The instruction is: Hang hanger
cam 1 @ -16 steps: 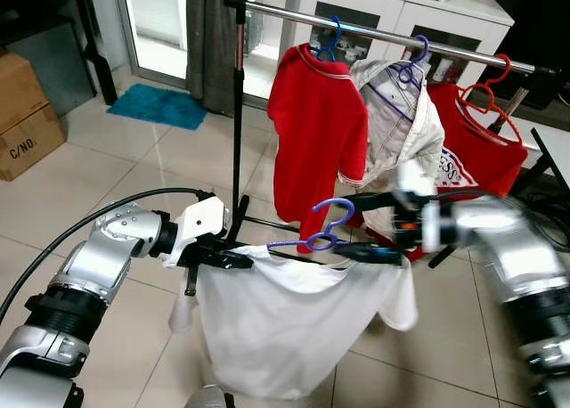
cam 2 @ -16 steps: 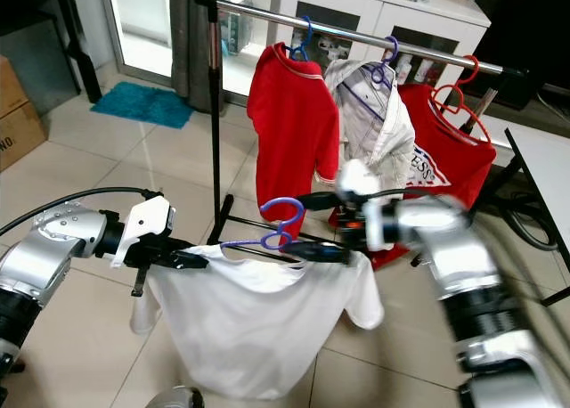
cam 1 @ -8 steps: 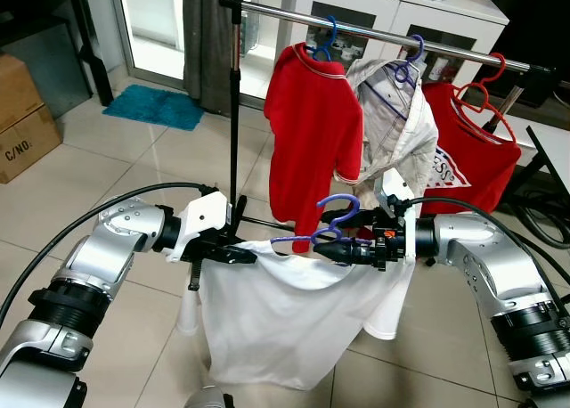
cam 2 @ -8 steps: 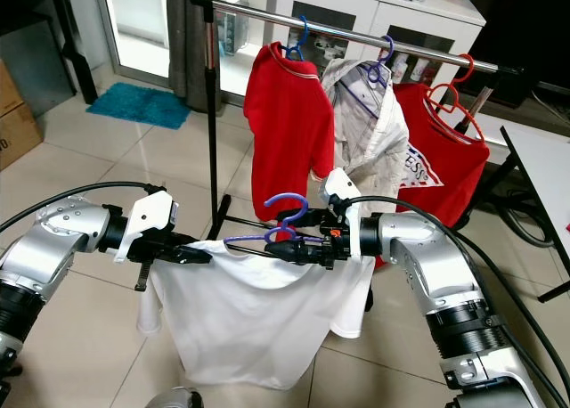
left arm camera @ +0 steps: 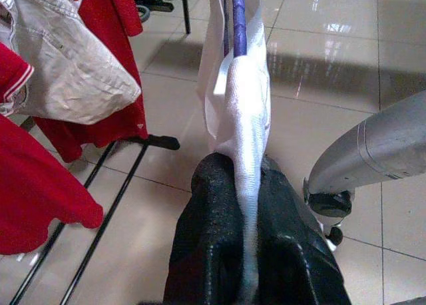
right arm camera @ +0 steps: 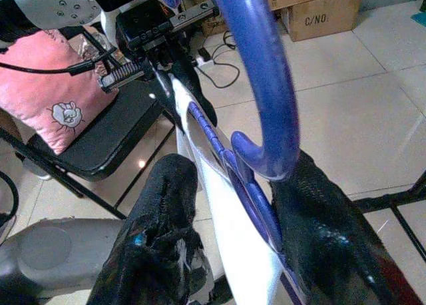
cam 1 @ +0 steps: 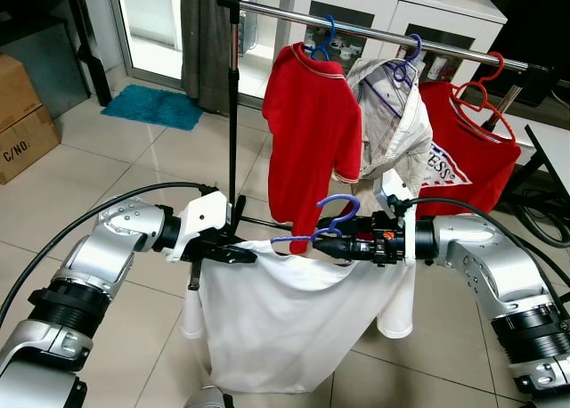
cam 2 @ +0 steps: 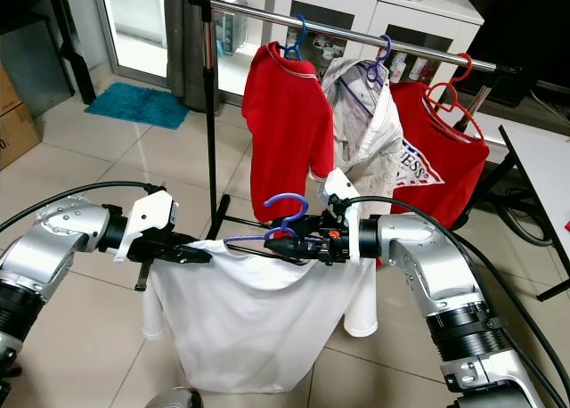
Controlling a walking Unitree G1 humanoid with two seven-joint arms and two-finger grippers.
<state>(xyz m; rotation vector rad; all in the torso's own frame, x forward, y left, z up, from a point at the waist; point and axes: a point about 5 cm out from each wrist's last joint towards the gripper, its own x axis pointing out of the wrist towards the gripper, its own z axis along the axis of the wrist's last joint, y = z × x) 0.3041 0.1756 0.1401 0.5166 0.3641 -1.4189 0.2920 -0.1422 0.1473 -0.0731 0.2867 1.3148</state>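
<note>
Left eye view, read from left to right: a cardboard box (cam 1: 25, 114) stands at the far left on the tiled floor (cam 1: 107, 172), with a blue mat (cam 1: 153, 106) beyond it near the window. The left gripper (cam 1: 233, 253) is held out in front of the robot, its two black fingers (left arm camera: 213, 232) pressed together on the left shoulder of a white T-shirt (cam 1: 294, 323); the left wrist view confirms the cloth pinched tight between them. The T-shirt hangs on a blue hanger (cam 1: 329, 223), which is suspended between the two grippers, near the robot and well below the rail, its hook pointing upward. The right gripper (cam 1: 334, 246) is open around the hanger at its neck just beneath the hook; in the right wrist view the fingers (right arm camera: 166, 205) stand on either side of the hanger bar and cloth, spread apart. Beyond, a clothes rack (cam 1: 233, 105) carries a horizontal metal rail (cam 1: 374, 32) across the far side of the scene. On it hang, in order, a red polo shirt (cam 1: 312, 132) on a blue hanger, a pale printed shirt (cam 1: 396, 118) on a purple hanger, and a red T-shirt (cam 1: 468, 163) on a red hanger. A white cabinet (cam 1: 392, 3) stands behind the rack.
</note>
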